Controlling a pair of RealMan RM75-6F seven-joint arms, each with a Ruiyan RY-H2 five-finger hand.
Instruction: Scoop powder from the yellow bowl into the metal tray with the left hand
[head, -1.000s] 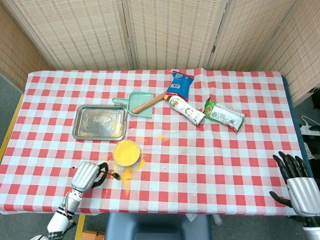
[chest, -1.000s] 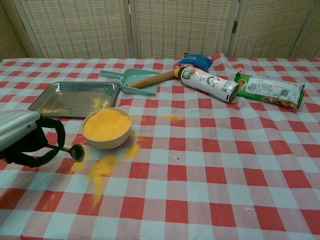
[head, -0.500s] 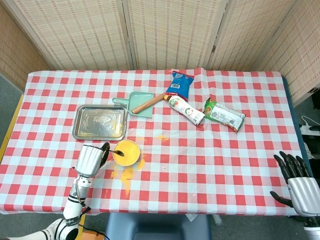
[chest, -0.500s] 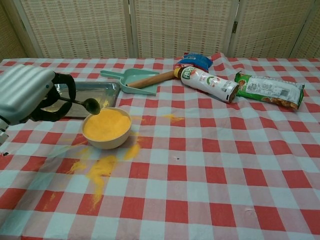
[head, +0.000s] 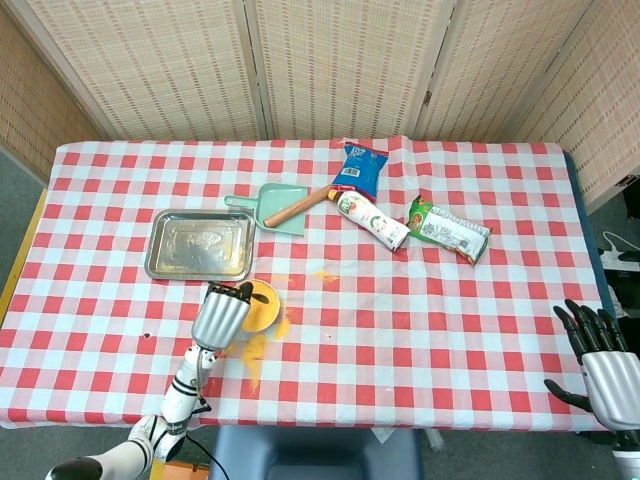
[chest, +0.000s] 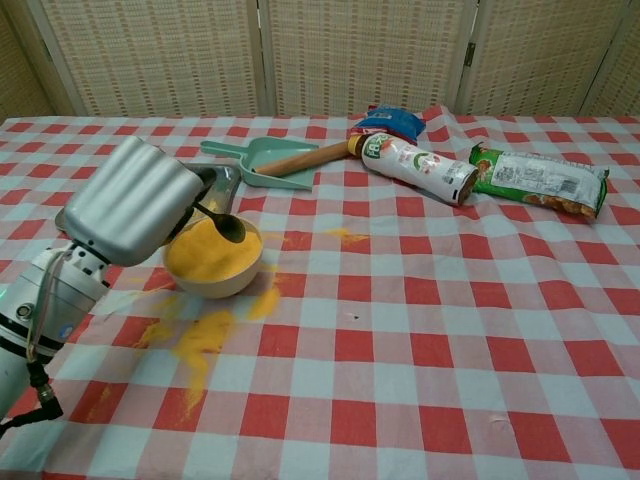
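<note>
1. Head view: the left hand (head: 222, 314), silver-backed with dark fingers, sits over the near-left edge of the round yellow bowl of orange powder (head: 262, 300), hiding much of it. That placement suits a dip into the powder.
2. Head view: the rectangular metal tray (head: 199, 245) lies just beyond the bowl to the left, close by, so a loaded spoon would have only a short way to travel. No heap of powder shows in it.
3. Head view: the right hand (head: 605, 365) rests at the table's near-right corner, fingers spread and holding nothing, well apart from the work.
4. Chest view: the left hand (chest: 132, 203) has its fingers closed around the handle of a small dark spoon (chest: 224, 224), whose bowl hovers just above the powder in the yellow bowl (chest: 214, 256), apparently poised to scoop.
5. Chest view: spilled orange powder (chest: 200, 338) streaks the red-and-white checked tablecloth (chest: 420, 330) in front of the bowl, so a level spoon seems wise.
</note>
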